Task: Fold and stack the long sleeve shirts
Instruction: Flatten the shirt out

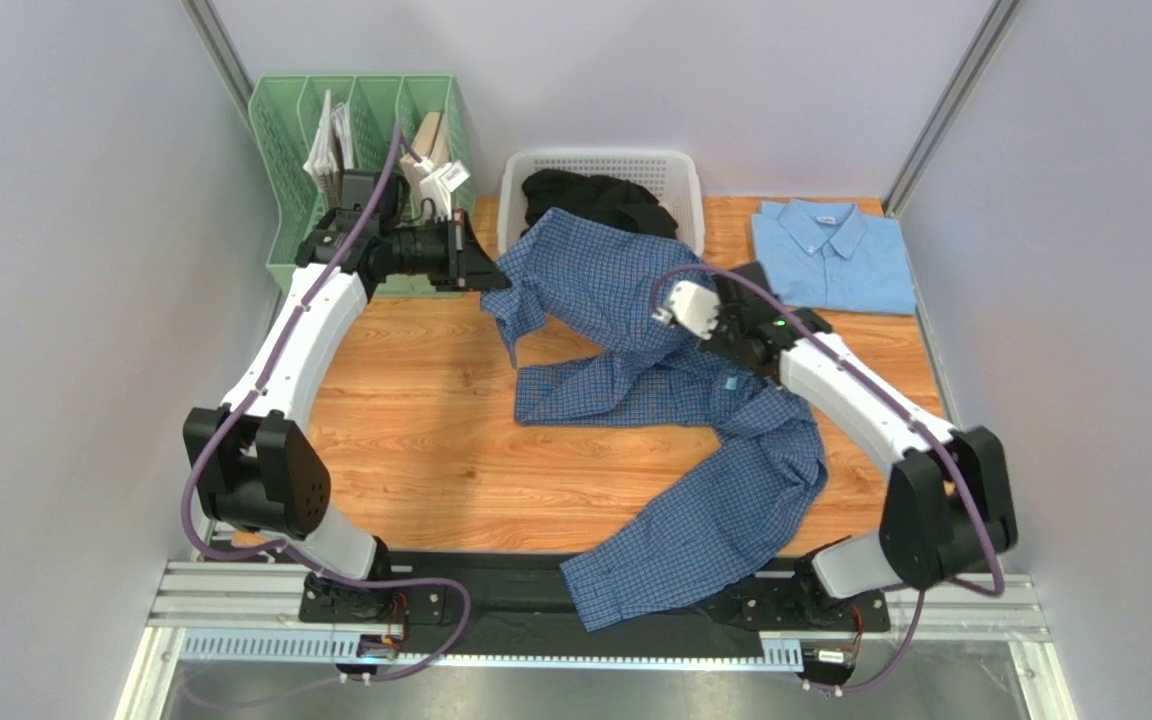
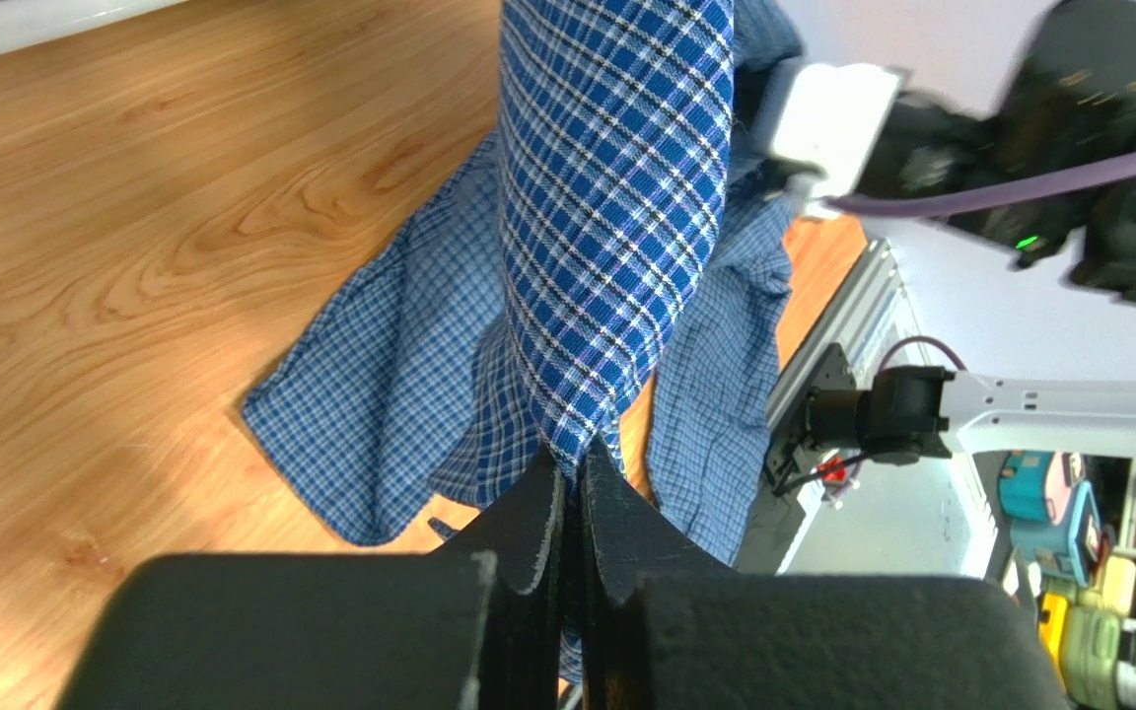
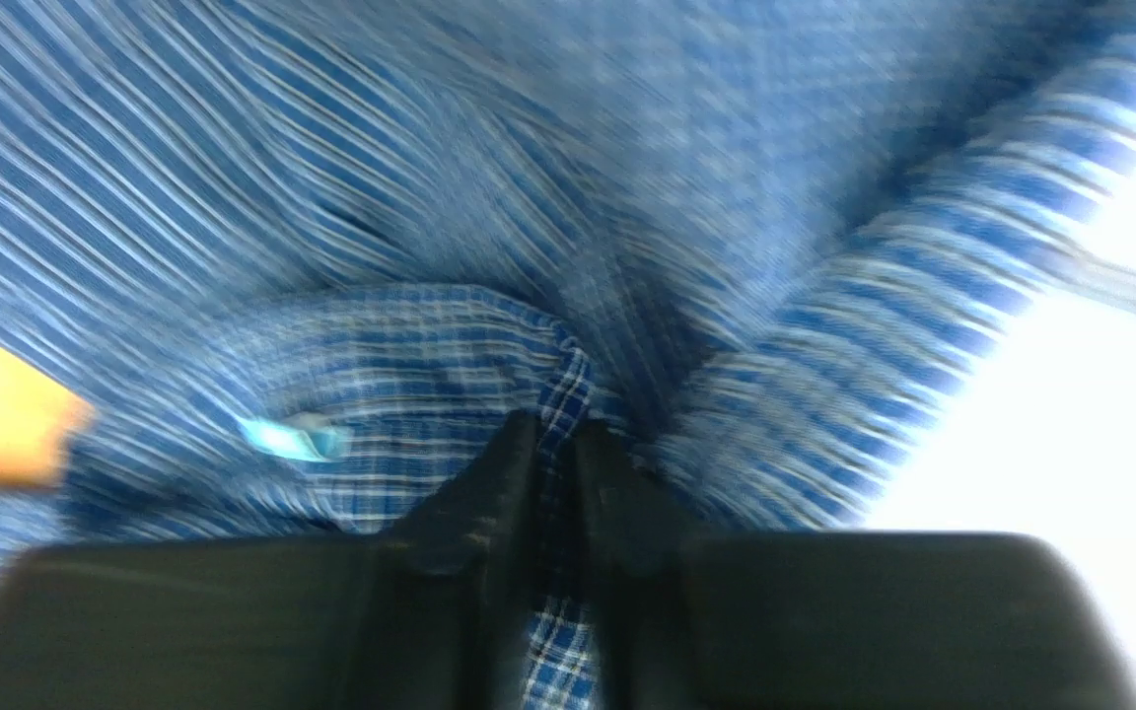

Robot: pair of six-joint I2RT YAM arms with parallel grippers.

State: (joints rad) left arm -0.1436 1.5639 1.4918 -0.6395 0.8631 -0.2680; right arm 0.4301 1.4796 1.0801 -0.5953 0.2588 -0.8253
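1. The dark blue checked shirt (image 1: 657,390) lies unfolded and rumpled across the middle of the wooden table (image 1: 417,435). Its upper part is lifted off the wood toward 12 o'clock. One long part trails down to 6 o'clock and drapes over the near edge between the arm bases.
2. The left gripper (image 2: 571,481) is at about 10 o'clock from the table's centre. Its jaws are closed tight on an edge of the checked shirt, and in the left wrist view the cloth hangs taut from the fingertips.
3. The right gripper (image 3: 556,444) is just past the centre toward 2 o'clock. The right wrist view is blurred, but the two fingers stand close together with a fold of the checked cloth pinched between them.
4. A small pale tag (image 3: 293,437) shows on the fabric, at 9 o'clock from the right fingers.
5. The light blue shirt (image 1: 833,255) lies folded flat, collar up, at 2 o'clock on the table, close to the right gripper.
6. A white basket (image 1: 605,162) stands at 12 o'clock with a dark garment (image 1: 597,198) inside. The raised checked cloth overlaps its front rim.
7. A green file rack (image 1: 364,150) stands at 11 o'clock, just behind the left arm's wrist.
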